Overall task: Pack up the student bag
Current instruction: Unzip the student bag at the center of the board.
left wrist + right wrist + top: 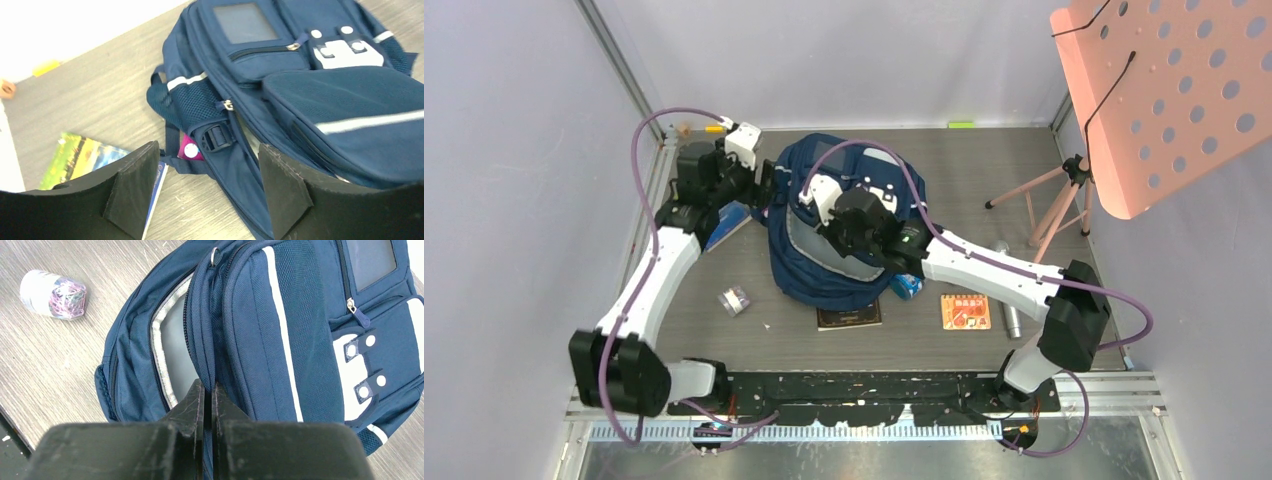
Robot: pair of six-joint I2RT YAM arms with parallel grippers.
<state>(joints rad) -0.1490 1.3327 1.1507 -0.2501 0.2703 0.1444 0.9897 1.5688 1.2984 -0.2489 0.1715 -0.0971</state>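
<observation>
Close to the near edge of the table (984, 180) lay a dark book (849, 318), touching the bag's near end. An orange booklet (965, 311) lay to its right, and a jar of paper clips (734, 300) lay on its side to its left.

The student bag (824, 270) lay flat at the middle of the table and reached toward the far edge. Its front pocket with the white patches faced up, and its main compartment gaped to show a grey lining.

The right gripper (208, 385) was over the bag, its two fingers pressed together on the navy fabric edge of the flap beside that opening.

The left gripper (207, 146) hung above the bag's left side near the far-left corner. Its jaws stood wide apart with nothing between them, above a mesh side pocket and a black strap buckle.

A green-and-yellow book (82, 155) lay on the table just beside that side of the bag, partly under the left arm.

Toward the far-right corner stood a tripod (1064, 195), well apart from the bag. A pink perforated board (1174, 100) was above it.
</observation>
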